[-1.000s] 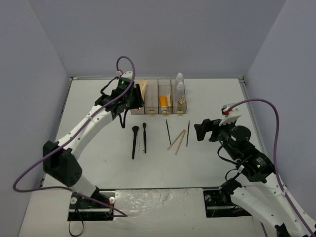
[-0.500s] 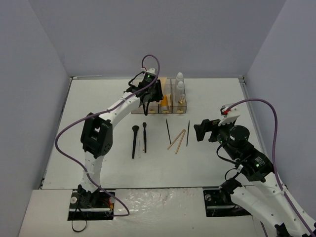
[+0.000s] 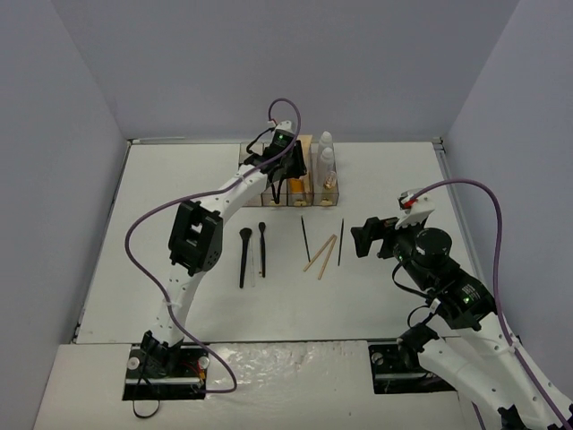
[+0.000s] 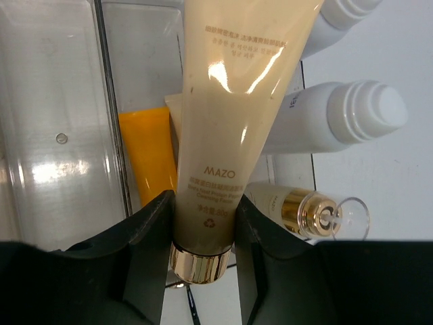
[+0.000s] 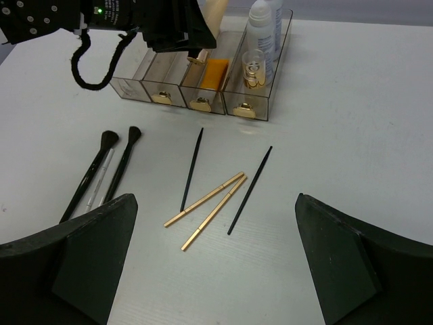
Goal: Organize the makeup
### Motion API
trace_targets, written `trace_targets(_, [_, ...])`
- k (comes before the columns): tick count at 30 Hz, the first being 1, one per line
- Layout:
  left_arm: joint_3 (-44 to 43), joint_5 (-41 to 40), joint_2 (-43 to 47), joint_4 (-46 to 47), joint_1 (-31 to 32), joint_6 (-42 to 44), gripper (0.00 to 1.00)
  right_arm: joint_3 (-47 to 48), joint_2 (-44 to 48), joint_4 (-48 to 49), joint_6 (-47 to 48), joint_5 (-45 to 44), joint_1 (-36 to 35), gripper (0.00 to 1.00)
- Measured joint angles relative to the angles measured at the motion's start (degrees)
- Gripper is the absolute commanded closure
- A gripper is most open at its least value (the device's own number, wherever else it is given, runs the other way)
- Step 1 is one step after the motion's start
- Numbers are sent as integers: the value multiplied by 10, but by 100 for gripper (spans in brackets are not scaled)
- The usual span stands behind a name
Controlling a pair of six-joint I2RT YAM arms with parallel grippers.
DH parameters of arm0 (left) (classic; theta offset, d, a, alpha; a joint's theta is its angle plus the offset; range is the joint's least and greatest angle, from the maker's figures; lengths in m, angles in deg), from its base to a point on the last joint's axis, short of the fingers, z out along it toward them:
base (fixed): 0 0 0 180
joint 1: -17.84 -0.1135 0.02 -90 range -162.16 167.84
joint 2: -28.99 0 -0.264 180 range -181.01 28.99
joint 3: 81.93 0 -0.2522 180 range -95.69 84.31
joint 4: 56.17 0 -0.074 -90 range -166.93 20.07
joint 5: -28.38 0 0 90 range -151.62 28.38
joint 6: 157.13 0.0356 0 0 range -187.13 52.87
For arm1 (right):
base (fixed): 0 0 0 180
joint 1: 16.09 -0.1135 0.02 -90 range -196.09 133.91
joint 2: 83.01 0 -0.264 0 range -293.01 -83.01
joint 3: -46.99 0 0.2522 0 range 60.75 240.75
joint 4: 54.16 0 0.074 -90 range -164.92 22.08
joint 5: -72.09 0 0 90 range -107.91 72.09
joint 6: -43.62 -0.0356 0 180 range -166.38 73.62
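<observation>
Nearest the bases, the right tool (image 3: 364, 239) hangs with its jaws wide apart and nothing in them, just beside the loose items on the desk (image 5: 352, 135). Two tan sticks (image 5: 206, 202), two thin black pencils (image 5: 191, 169) and two black brushes (image 5: 124, 164) lie flat there. They look light and stiff and likely to roll, so they are best pinched across the shaft at mid-length. Farther off, the left tool (image 4: 203, 203) is clamped on the beige tube (image 4: 237, 101) just above its gold cap (image 4: 197, 263), over the compartment of the clear box (image 5: 135, 88) where the orange tube (image 4: 145, 156) lies. The beige tube looks soft and glossy, so a hard squeeze could dent it or let it slip. The stiffer cap end is the sounder hold.
</observation>
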Motion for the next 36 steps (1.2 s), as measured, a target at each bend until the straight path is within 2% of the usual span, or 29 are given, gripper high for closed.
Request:
trace_targets(4, [-15,-7,-22,-2,0,-3,70,-1,0,0,-1,4,0,0])
trace_targets(8, [-16,-15,-29,-6,0,-5,52,-5,0,0,-2,5,0,0])
trace_targets(12, [-24,-22,-29,-6,0,-7,44,-7,0,0,-2,6,0,0])
trace_targets(21, [-19,-26,-14,-12,0,4,38,-8,0,0,-2,6,0,0])
trace_targets(25, [48,-30,57,-32,1,24,34,-8,0,0,-2,6,0,0])
trace_targets(27, [123,-45,130,-41,1,37,26,-8,1,0,-2,6,0,0])
trace_targets(30, [222,-72,244,-67,1,50,20,-8,1,0,-2,6,0,0])
trace_targets(32, [310,-92,330,-50,1,56,16,-8,1,0,-2,6,0,0])
trace_targets(36, [478,-120,475,-58,1,62,19,-8,1,0,-2,6,0,0])
